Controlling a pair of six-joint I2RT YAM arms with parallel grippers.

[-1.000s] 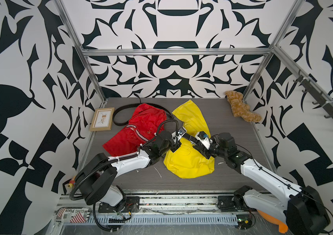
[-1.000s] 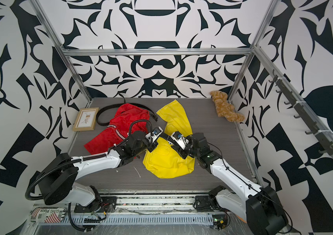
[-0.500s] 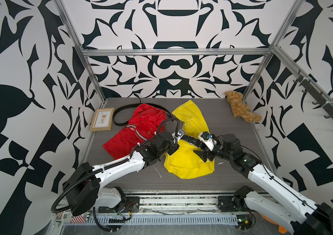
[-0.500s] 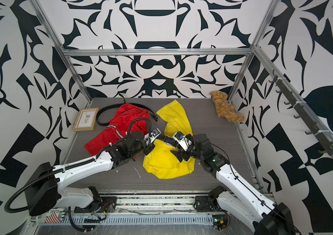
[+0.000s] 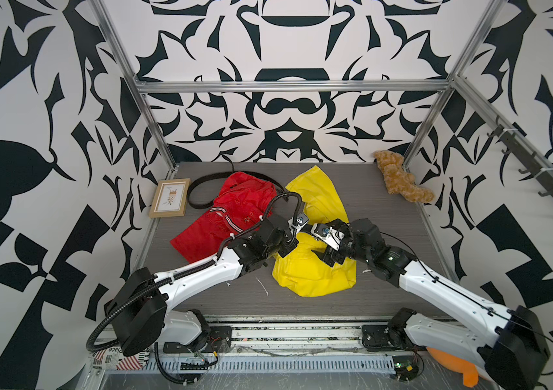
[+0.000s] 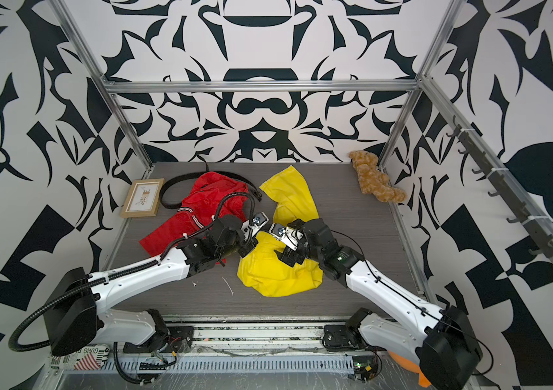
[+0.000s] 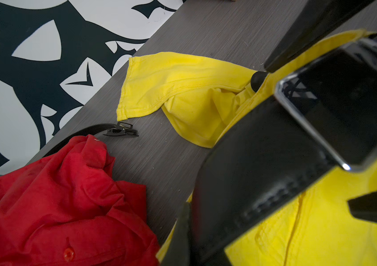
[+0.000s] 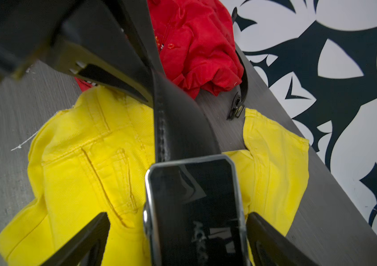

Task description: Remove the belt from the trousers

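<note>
The yellow trousers (image 5: pixel 315 273) lie mid-table, and the red trousers (image 5: pixel 231 216) lie to their left. My left gripper (image 5: pixel 289 240) is shut on the strap of a black belt (image 7: pixel 252 161) just above the yellow waistband. The belt's glossy buckle (image 8: pixel 192 207) sits between the fingers (image 8: pixel 84 239) of my right gripper (image 5: pixel 326 239), which stands open with a gap on each side of the buckle. Both grippers meet over the yellow trousers (image 6: pixel 278 270). Whether the strap runs through any loop is hidden.
A second black belt (image 5: pixel 201 189) curls behind the red trousers, with its clip (image 7: pixel 120 132) on the bare table. A framed picture (image 5: pixel 169 199) leans at the left wall. A brown plush toy (image 5: pixel 400 182) lies at the back right corner. A hook rail (image 5: pixel 538 179) lines the right wall.
My right gripper's jaws have spread wide around the buckle, and that arm has risen a little. The left gripper has stayed shut on the strap.
</note>
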